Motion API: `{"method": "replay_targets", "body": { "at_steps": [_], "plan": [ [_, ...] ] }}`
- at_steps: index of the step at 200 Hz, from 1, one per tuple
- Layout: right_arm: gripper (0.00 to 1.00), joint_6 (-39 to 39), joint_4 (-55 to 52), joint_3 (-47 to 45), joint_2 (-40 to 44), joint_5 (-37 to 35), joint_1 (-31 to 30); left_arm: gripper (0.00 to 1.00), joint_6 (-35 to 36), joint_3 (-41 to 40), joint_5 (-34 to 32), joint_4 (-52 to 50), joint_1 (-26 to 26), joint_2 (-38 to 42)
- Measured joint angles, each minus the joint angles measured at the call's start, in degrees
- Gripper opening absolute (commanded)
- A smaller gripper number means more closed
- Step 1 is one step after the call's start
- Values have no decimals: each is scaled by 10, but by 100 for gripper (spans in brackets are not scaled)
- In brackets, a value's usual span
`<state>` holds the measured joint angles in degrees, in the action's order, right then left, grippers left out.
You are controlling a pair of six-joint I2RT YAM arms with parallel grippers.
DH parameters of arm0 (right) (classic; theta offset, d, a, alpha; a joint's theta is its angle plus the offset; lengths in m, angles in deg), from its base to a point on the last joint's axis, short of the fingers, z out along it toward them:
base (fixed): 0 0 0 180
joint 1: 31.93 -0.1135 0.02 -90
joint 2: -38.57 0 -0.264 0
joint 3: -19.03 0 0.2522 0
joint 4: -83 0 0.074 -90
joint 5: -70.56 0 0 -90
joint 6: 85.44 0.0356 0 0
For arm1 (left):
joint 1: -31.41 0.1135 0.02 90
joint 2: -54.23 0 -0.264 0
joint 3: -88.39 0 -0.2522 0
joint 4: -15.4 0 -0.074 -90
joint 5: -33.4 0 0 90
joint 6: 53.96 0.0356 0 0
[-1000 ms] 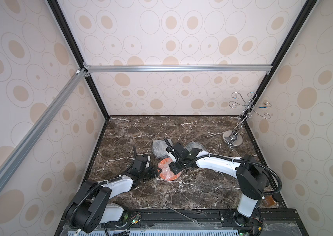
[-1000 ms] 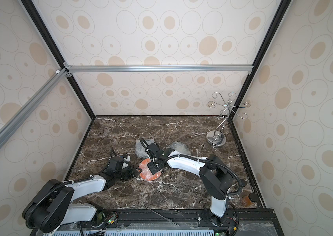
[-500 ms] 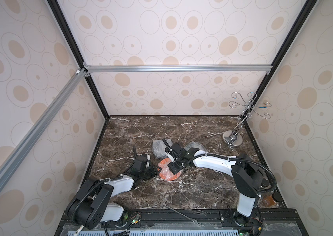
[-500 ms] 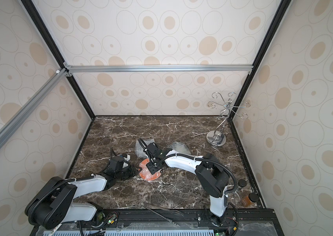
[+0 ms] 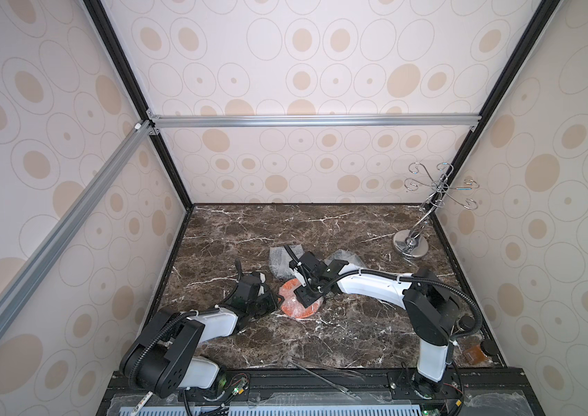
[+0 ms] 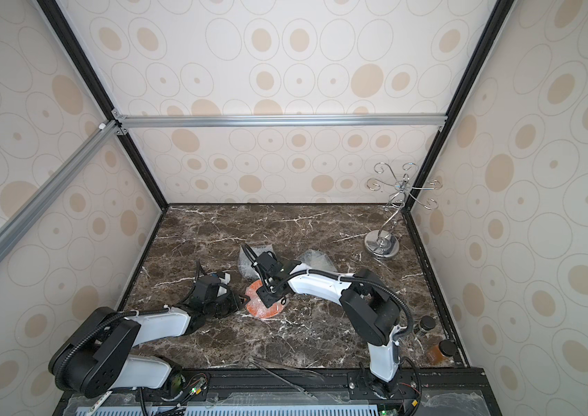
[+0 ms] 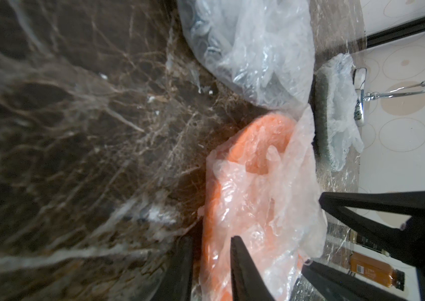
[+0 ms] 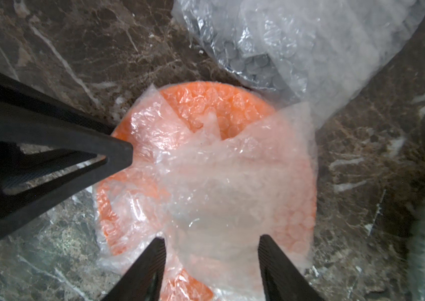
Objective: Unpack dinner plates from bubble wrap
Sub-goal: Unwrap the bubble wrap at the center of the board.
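Orange plate (image 8: 232, 100) lies flat under bubble wrap (image 8: 219, 182).

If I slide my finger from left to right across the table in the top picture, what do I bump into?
left gripper → orange plate, wrapped → bubble-wrapped bundle → silver stand

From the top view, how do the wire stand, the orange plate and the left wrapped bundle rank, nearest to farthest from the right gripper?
1. Orange plate, directly beneath the right gripper.
2. Wrapped bundle, just behind the plate, on the left.
3. Wire stand, far off in the back right corner.
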<state>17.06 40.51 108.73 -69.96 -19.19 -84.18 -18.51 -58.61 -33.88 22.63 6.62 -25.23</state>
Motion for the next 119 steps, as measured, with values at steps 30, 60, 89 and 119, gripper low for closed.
{"method": "replay_targets", "body": {
  "at_steps": [30,60,89,119],
  "plan": [
    [55,-1,0,0,-7,0,0,18,-1,0,-3,0,0,0],
    [47,-2,1,0,-12,0,-1,17,-2,0,-6,0,0,1],
    [40,-1,6,0,-12,2,-1,16,-2,0,-10,-3,0,6],
    [28,1,13,0,-12,5,-1,15,-2,0,-14,-7,0,16]
  ]
}}
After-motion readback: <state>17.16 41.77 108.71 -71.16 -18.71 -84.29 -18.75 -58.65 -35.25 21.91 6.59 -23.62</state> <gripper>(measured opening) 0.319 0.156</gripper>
